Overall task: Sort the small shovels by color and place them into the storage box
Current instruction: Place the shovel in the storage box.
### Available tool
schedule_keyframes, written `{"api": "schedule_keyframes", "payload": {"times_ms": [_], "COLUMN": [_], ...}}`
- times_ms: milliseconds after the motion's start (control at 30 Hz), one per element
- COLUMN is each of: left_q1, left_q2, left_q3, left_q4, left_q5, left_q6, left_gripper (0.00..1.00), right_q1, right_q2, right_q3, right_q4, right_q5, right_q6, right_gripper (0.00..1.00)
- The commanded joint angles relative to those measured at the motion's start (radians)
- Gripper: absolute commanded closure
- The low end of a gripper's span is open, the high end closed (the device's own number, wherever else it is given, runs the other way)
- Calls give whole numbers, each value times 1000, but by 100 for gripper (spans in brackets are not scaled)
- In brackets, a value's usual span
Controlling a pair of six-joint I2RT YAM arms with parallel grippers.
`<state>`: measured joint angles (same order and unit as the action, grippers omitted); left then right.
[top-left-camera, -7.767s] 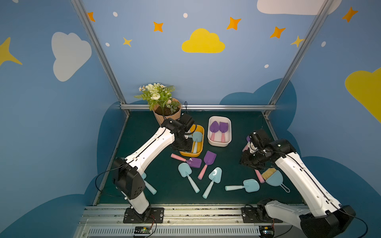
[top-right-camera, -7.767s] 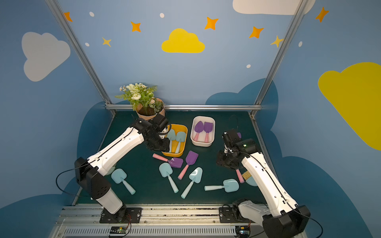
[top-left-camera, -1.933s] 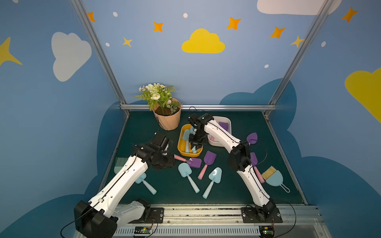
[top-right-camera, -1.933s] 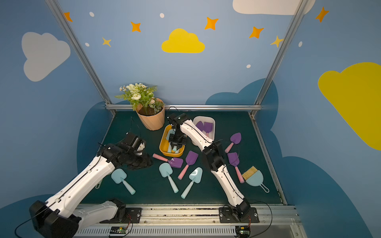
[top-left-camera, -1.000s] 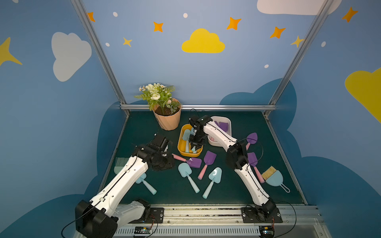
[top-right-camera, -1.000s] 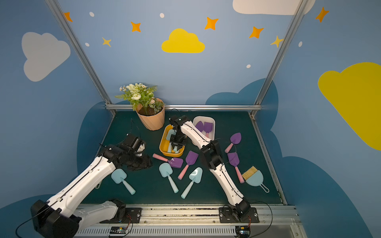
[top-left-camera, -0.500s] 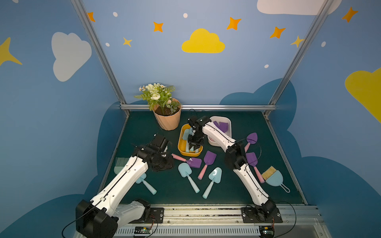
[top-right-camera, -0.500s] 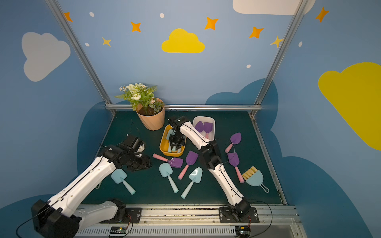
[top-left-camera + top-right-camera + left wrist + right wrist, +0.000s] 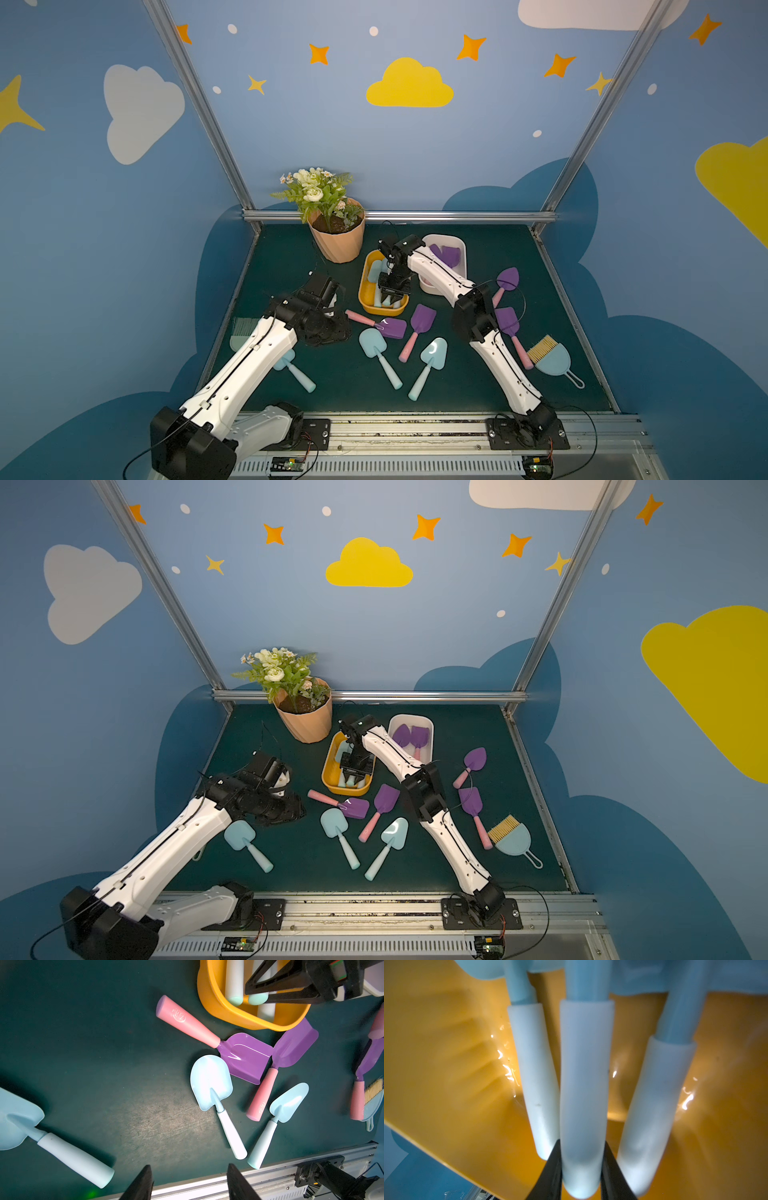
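My right gripper (image 9: pixel 582 1144) pinches a blue shovel (image 9: pixel 584 1084) by its handle inside the yellow box (image 9: pixel 446 1084); my left gripper (image 9: pixel 188 1165) hangs spread and empty above the mat (image 9: pixel 83 1043).

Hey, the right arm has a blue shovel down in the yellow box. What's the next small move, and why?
Probably open the right gripper and let go. Its jaws are shut on the pale handle of the blue shovel, which is already down inside the yellow box beside two other blue shovels.
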<state>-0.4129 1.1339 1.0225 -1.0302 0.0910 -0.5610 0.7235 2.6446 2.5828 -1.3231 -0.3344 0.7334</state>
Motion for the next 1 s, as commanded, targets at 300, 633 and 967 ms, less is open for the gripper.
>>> {"api": "schedule_keyframes", "payload": {"times_ms": [300,633,967], "left_q1": [6,6,6], "left_q2": [-12,-22,-71], "left_q3": [-7,0,43], "left_q4": [-11,-26,-129], "left_q5": [12,-1,-135], "left_q6": [16,8,-103], "left_gripper": [51,50,50], "right_q1": [-5,-6,11], "right_q2": [-3,-58,-232], "right_q3": [23,23,-10], "right_q4": [-13,-25,-105], "right_q5": [25,49,140], "right_q6": [0,-4,-36], "right_gripper": [66,65,64]}}
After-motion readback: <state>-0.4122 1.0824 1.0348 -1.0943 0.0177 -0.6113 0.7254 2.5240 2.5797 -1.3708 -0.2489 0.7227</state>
